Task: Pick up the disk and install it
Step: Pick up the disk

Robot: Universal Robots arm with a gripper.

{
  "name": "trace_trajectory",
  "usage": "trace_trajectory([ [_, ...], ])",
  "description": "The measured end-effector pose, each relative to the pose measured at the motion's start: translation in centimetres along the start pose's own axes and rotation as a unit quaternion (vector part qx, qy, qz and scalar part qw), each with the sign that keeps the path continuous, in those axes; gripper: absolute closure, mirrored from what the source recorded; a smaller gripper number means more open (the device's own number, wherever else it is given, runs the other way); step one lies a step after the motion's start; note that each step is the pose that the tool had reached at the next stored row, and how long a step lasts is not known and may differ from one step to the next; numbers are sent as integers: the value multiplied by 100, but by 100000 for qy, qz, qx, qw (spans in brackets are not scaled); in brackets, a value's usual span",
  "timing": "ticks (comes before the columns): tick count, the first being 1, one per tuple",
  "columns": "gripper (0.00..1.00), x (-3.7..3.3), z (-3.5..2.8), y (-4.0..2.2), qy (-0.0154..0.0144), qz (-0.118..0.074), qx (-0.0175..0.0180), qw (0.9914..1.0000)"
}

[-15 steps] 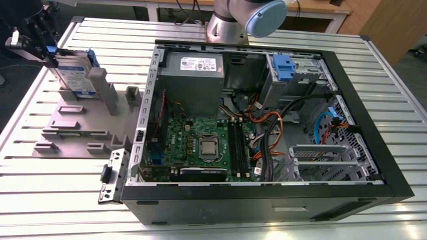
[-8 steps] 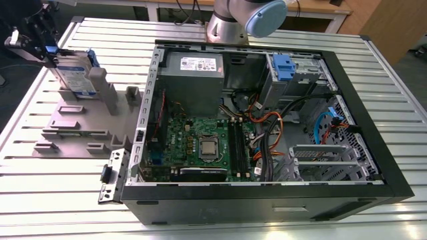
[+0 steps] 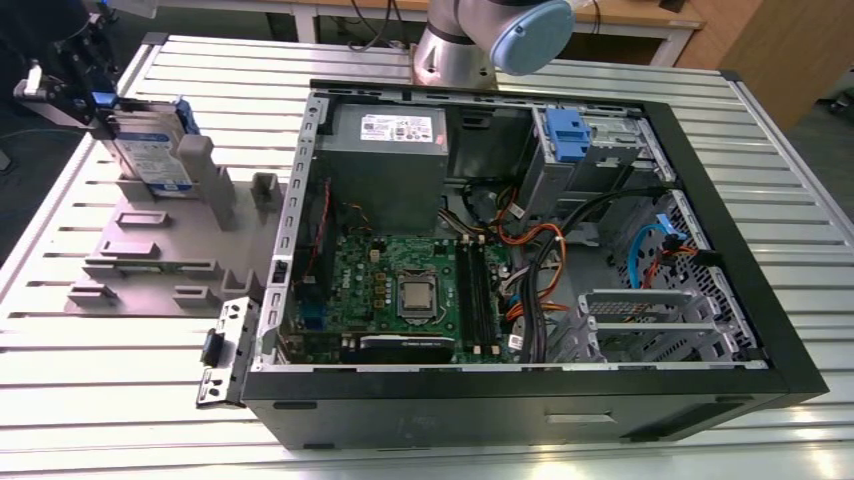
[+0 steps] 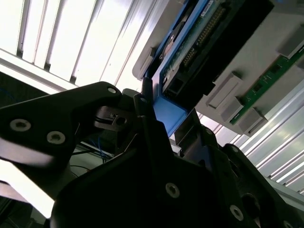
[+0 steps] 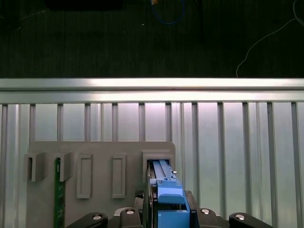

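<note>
Ribbed metal table (image 3: 441,440) carrying an open computer case (image 3: 787,330), with a grey fixture (image 3: 147,225) at the exterior view's left. Upright at that fixture's slot: the disk (image 3: 147,150). Best lifted straight, square to the slot walls. End effector (image 4: 166,111) narrowed onto its blue bracket (image 5: 166,190), apparently clamping it.

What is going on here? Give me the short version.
The robot's tool is closed on the blue bracket edge of the disk. The disk stands on edge in a slot of the grey holder on the slatted metal table. The open computer case lies beside the holder, toward the exterior view's right. The disk is not yet in the case, so this is the pick-up stage.
</note>
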State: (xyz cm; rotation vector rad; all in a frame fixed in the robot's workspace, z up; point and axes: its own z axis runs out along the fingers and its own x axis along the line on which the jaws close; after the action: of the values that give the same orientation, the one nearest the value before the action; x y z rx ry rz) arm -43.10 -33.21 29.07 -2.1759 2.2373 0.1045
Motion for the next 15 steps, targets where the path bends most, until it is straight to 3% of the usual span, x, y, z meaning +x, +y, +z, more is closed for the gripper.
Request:
trace_trajectory([
  [7,56,-3,3,0,-1,-5,4,100000],
  [9,58,-3,3,0,6,-5,-4,100000],
  [10,64,-3,3,0,5,-4,-2,100000],
  [15,64,-3,5,0,0,-4,-1,100000],
])
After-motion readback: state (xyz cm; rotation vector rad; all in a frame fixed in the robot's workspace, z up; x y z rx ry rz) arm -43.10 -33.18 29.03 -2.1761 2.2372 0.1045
